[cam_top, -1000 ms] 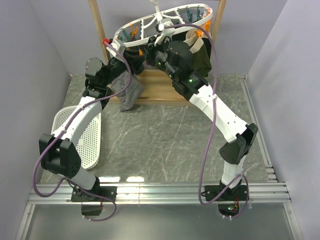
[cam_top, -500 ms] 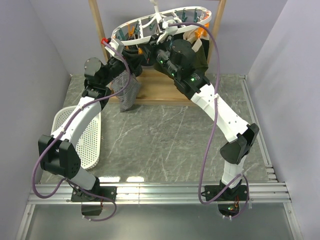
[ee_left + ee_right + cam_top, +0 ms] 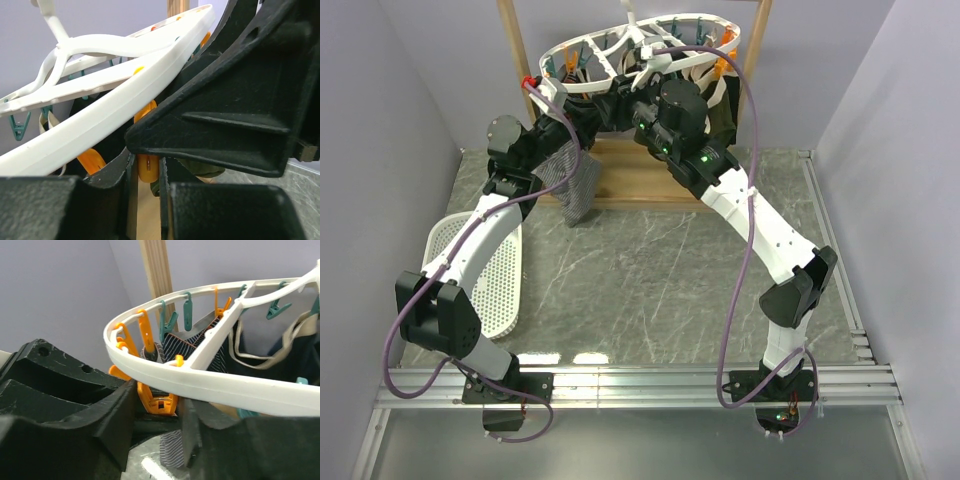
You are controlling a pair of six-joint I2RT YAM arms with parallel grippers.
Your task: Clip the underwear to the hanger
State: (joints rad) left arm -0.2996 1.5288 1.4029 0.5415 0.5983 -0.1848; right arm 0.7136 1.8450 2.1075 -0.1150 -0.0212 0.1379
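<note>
Grey underwear (image 3: 576, 190), top hidden behind left arm (image 3: 525, 145).

Close-up: the hanger (image 3: 115, 107), a white ring, runs diagonally from lower L to upper R, w/ its centre hook stem (image 3: 50, 20) rising at top L. The left gripper (image 3: 146, 167) fills the bottom edge. Its fingers (image 3: 65, 210) stand close together w/ an orange clip (image 3: 148, 170) in the narrow slot btwn them; contact unclear. A bulky black moulded part (image 3: 240, 100) covers the R side, overlapping the ring's upper end. A teal clip (image 3: 19, 125) hangs far L. Wooden post (image 3: 177, 7) at top, grey tabletop (image 3: 300, 200) lower R.
</note>
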